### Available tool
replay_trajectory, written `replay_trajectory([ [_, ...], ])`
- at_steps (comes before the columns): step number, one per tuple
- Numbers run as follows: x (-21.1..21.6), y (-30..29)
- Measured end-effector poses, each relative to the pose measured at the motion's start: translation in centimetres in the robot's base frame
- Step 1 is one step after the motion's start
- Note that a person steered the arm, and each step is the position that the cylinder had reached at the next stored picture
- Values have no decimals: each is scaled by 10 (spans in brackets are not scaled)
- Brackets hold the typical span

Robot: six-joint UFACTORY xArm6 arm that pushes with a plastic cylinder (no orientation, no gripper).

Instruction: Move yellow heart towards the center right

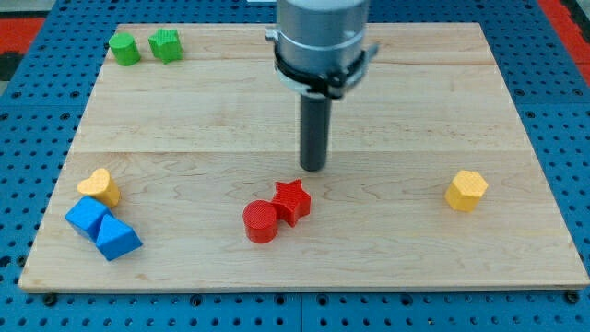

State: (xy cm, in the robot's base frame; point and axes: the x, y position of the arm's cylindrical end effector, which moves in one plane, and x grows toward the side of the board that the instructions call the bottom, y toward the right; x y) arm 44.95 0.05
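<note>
The yellow heart [100,186] lies near the board's left edge, low in the view. My tip [313,167] rests near the board's middle, far to the right of the heart and just above the red star [291,200]. A red cylinder [260,221] touches the star's lower left side. A yellow hexagonal block [466,191] sits at the centre right.
Two blue blocks [102,229] lie touching just below the yellow heart. A green cylinder [123,49] and a green star [165,44] sit at the top left. The wooden board [415,101] lies on a blue pegboard.
</note>
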Motion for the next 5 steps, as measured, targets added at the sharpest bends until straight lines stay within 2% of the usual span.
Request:
replay_trajectory([
  [2, -33, -166],
  [4, -47, -298],
  [5, -44, -305],
])
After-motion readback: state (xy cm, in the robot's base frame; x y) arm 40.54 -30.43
